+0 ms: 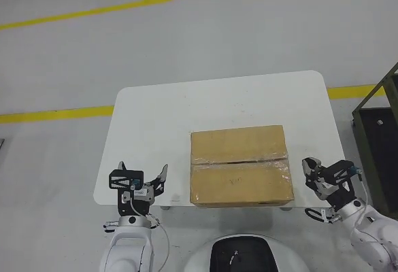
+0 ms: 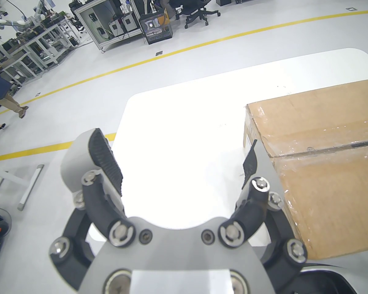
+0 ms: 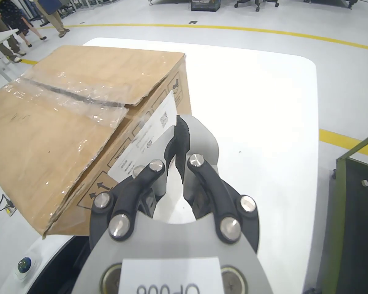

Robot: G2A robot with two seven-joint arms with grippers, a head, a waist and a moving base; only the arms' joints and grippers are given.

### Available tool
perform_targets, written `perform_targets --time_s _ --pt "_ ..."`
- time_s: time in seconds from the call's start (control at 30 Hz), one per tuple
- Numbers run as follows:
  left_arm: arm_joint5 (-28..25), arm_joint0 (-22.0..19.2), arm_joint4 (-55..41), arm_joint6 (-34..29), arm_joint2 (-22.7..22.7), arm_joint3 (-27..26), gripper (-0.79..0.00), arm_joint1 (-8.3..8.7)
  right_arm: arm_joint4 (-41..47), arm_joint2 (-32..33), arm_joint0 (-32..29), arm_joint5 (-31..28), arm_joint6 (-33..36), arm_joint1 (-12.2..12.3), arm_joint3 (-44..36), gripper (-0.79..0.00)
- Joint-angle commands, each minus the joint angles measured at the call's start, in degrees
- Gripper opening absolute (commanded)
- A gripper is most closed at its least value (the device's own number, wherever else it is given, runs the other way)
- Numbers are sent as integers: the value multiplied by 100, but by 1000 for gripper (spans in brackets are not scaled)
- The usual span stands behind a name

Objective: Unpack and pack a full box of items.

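The left hand (image 2: 173,149) gapes wide, empty, above the bench (image 1: 158,115). The right hand (image 3: 177,137) is pinched closed, empty, beside the box (image 1: 239,166).

White table (image 1: 158,122), green cart (image 1: 391,158)

The left gripper (image 2: 176,157), its ribbed fingers (image 2: 105,160) spread wide, hangs above the near part of a white table (image 2: 184,117). Just beside it on the table sits a closed cardboard box (image 2: 309,114), its top seam sealed with clear tape (image 2: 324,152). A yellow line (image 2: 202,44) curves across the grey floor behind.
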Motion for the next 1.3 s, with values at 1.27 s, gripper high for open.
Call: perform_targets --time_s 1.27 --pt "0 0 0 0 0 0 0 0 -210 -1130 981 -310 68 -125 530 -785"
